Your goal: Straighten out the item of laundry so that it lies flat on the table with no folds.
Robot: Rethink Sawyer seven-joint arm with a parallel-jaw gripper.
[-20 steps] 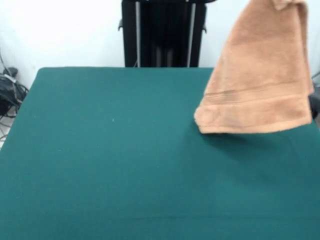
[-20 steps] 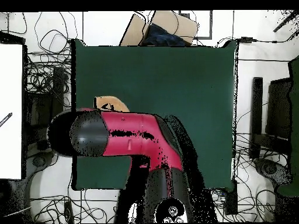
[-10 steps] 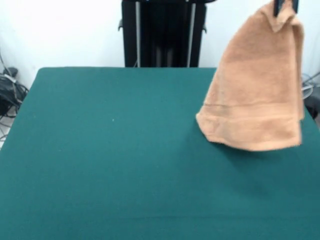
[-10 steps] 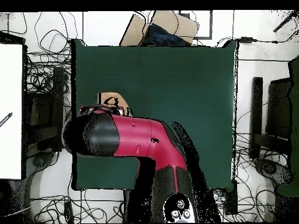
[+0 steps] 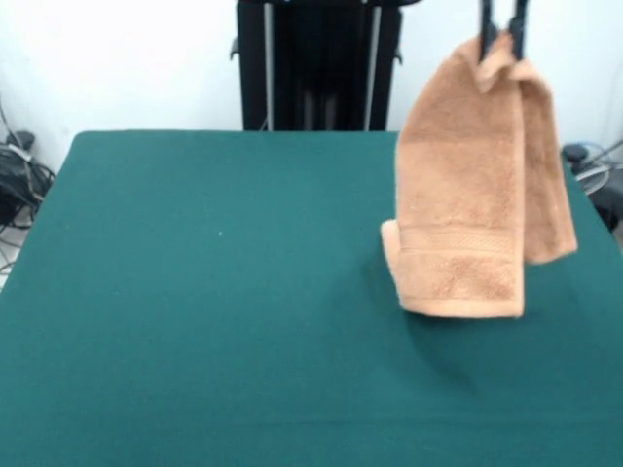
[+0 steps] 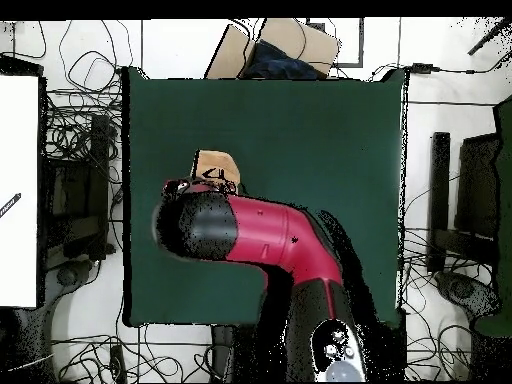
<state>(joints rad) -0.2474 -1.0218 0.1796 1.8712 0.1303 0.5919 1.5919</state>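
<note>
Pincer mostly cut off above, clenched on folded towel hanging over table. From overhead, partly hidden beneath arm; cardboard box beyond.

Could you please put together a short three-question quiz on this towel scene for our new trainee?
1. True or false: the towel lies flat on the table.
2. Which part of the towel does the gripper pinch? A) the top edge B) the bottom border band C) nothing
3. Fill in: in the overhead view, most of the towel is hidden under the red and black ____.

Key:
1. False. It hangs in the air, draped in folds, and its lowest edge seems to be just above the cloth.
2. A. The fingers are closed on the top edge.
3. arm
</note>
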